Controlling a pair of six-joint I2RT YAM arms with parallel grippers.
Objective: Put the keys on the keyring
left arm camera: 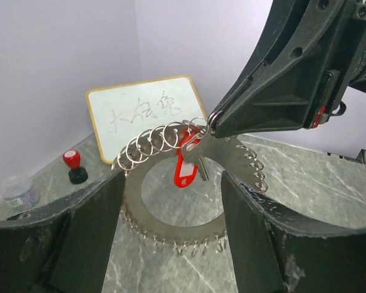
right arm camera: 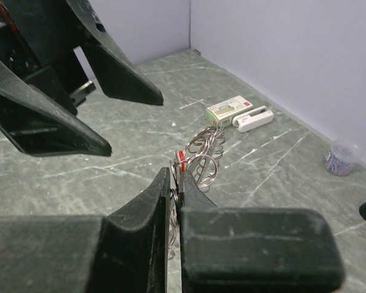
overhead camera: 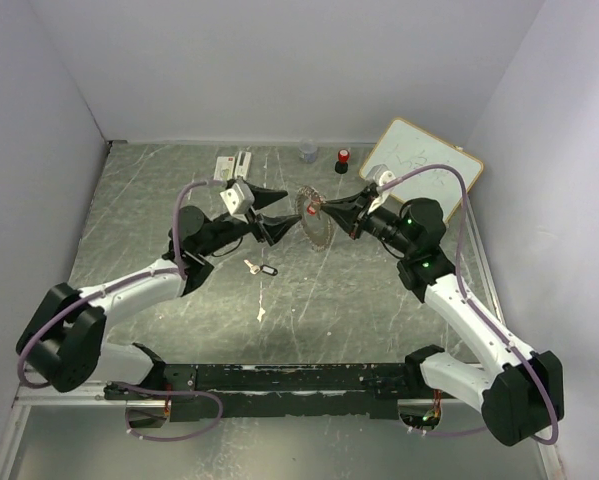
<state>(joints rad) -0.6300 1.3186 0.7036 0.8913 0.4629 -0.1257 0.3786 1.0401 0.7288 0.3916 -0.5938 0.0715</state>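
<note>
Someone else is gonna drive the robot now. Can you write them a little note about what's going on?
Left gripper: open, empty, close to the red key.
Right gripper: shut on the keyring, holding it up off the table.
Done: red key appears to hang from one of the keyring's small loops.
To do: black key lies on the table; pick it up and thread it on.

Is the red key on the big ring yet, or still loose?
On, it seems: the red key dangles freely from the keyring's rim.
</note>
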